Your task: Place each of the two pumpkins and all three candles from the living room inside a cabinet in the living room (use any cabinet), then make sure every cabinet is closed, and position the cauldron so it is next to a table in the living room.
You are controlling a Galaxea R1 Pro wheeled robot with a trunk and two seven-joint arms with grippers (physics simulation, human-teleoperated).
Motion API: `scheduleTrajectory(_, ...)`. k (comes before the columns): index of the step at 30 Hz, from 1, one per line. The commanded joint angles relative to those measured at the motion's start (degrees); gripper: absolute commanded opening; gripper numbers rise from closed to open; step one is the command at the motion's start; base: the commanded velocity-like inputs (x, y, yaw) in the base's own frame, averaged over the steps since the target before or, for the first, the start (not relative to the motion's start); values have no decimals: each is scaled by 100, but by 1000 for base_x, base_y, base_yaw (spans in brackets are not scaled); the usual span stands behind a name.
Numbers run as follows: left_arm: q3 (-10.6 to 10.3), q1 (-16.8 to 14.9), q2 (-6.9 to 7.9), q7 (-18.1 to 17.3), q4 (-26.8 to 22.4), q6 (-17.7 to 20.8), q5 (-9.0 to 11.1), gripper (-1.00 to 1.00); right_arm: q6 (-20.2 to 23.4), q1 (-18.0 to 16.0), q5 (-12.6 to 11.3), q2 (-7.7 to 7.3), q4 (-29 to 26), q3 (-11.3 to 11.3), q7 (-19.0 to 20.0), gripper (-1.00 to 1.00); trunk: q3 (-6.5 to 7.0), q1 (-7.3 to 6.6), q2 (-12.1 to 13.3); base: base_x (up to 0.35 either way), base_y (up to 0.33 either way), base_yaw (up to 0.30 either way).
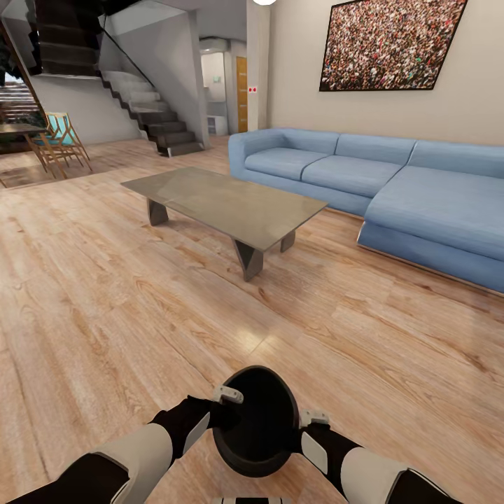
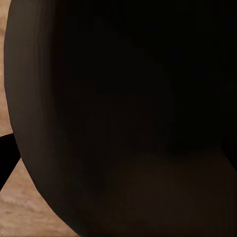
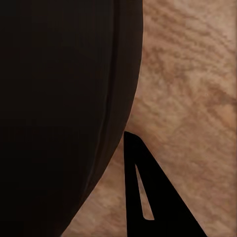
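The black glossy cauldron [image 1: 255, 420] hangs low in front of me, above the wood floor, its wide mouth facing up. My left gripper [image 1: 222, 409] clamps its left rim and my right gripper [image 1: 302, 428] clamps its right side. The left wrist view is close on the dark wall of the cauldron [image 2: 128, 108]. In the right wrist view the cauldron [image 3: 54, 108] sits beside one dark finger [image 3: 148, 197], with floor behind. The long low grey table [image 1: 224, 199] stands ahead, a good stretch of floor away. Pumpkins, candles and cabinet are out of view.
A blue corner sofa [image 1: 392, 182] runs along the right wall behind the table. A staircase [image 1: 150, 112] rises at the back left, with wooden chairs [image 1: 63, 140] at a dark dining table beside it. Open wood floor [image 1: 140, 315] lies between me and the table.
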Motion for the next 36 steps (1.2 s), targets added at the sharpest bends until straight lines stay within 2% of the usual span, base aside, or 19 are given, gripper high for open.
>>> scheduleTrajectory(1,-20,0,1,-22,-10,32,97,100,29,-1,-99,1,-23,54,-19,-100,-5,-1,-2,0,0,0)
scheduleTrajectory(2,-20,0,1,-23,-10,31,97,-100,29,-1,-99,1,-24,54,-19,-100,-5,-1,-2,0,0,0)
scheduleTrajectory(36,-24,0,1,-22,-12,30,97,-100,29,-1,-99,1,-22,54,-19,-100,21,-1,-2,0,0,0)
